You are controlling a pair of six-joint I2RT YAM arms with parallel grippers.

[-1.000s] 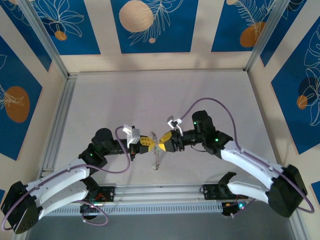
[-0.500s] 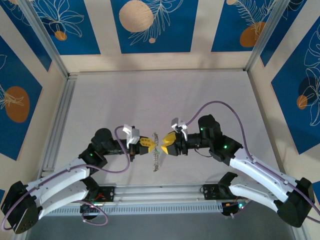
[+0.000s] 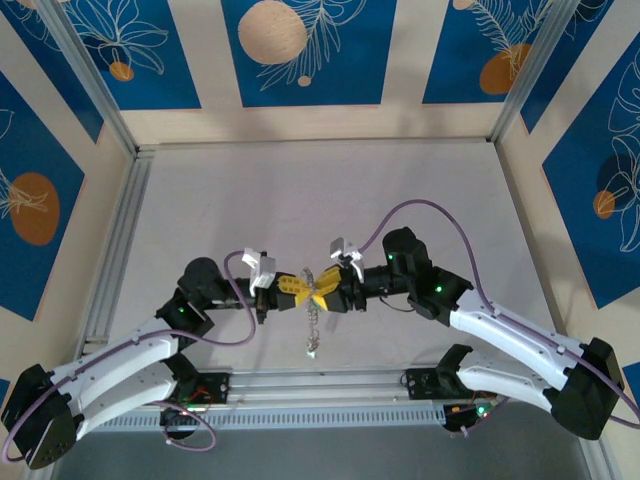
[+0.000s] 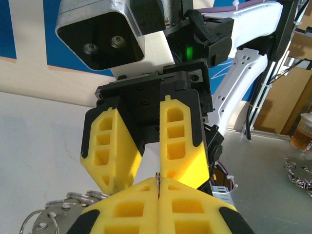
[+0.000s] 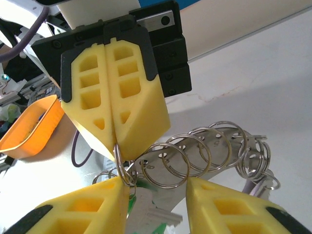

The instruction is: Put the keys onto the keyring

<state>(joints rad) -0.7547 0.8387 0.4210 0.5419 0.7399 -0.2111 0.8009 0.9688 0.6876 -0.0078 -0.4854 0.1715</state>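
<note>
My left gripper (image 3: 292, 289) (image 4: 158, 181) is shut on the edge of the keyring (image 5: 118, 157), a thin silvery ring held up above the table. From it hangs a curved metal strip (image 5: 214, 146) with several more rings, seen from above as a dangling chain (image 3: 312, 325). My right gripper (image 3: 326, 289) (image 5: 155, 181) faces the left one tip to tip, jaws apart around the ring's lower part. The key (image 5: 149, 216), green-headed with a silvery blade, lies against the right gripper's left finger (image 5: 83, 209), just under the ring. Whether the key is threaded on is hidden.
Grey tabletop (image 3: 320, 200) framed by aluminium rails at the left (image 3: 115, 250) and near edge (image 3: 320, 385), with blue-patterned walls around. An orange container (image 5: 29, 126) and a cup (image 4: 302, 131) stand beyond the work area.
My right gripper has turned a little, its fingers still close to the left gripper's tips. The left gripper stayed shut on the ring; the chain hangs slightly lower.
</note>
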